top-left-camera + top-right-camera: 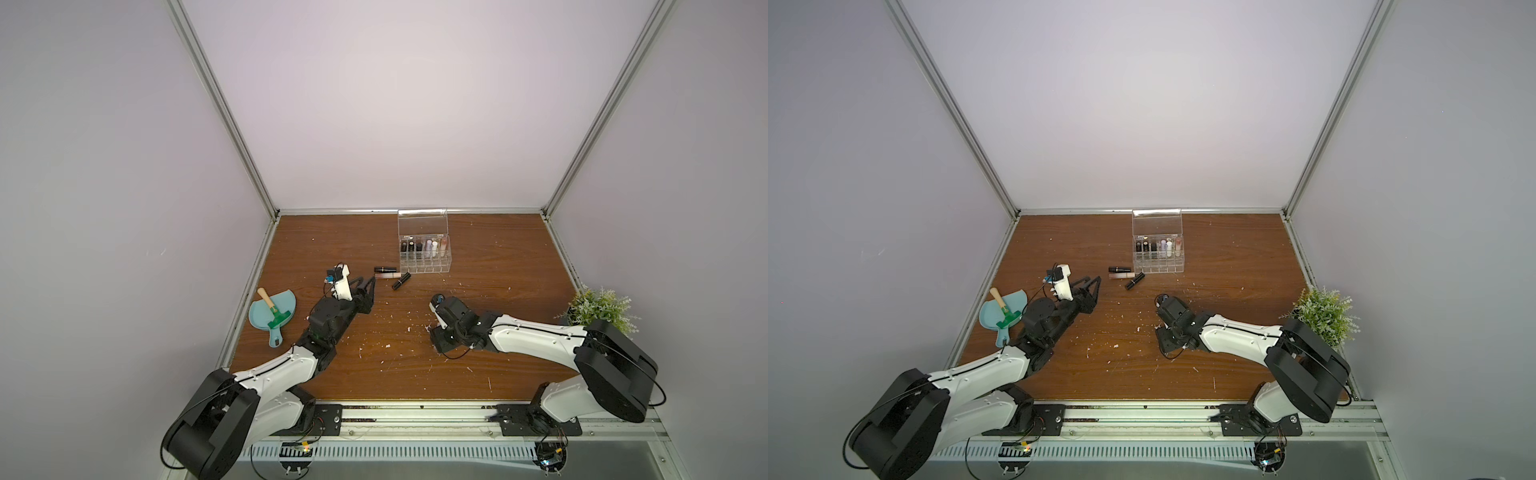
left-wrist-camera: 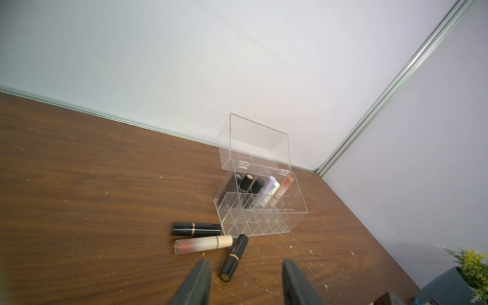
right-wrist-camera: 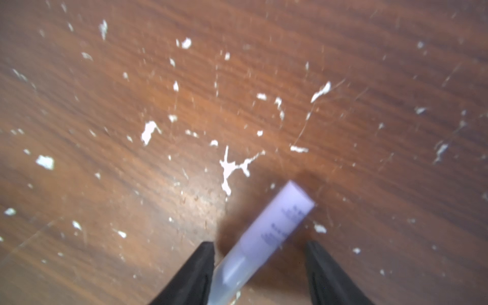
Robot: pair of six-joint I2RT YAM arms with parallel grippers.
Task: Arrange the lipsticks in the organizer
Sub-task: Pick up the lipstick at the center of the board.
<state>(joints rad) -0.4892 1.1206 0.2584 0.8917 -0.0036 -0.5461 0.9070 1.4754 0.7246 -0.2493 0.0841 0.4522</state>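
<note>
The clear organizer (image 1: 428, 269) stands at the back of the table with its lid up. Several lipsticks (image 1: 419, 247) stand in its back row, also shown in the left wrist view (image 2: 260, 188). Three lipsticks lie just left of it: a black one (image 2: 196, 229), a peach one (image 2: 203, 244) and another black one (image 2: 235, 257). My left gripper (image 2: 247, 262) is open and empty, just short of them (image 1: 368, 286). My right gripper (image 3: 259, 243) points down at the table (image 1: 441, 337). Its jaws straddle a lilac lipstick (image 3: 274, 227) that touches one finger, with a gap to the other.
A teal dustpan with a small brush (image 1: 272, 313) lies at the left edge. A potted plant (image 1: 598, 309) stands at the right edge beside the right arm. White crumbs (image 1: 386, 345) dot the wooden table. Walls close in the back and sides.
</note>
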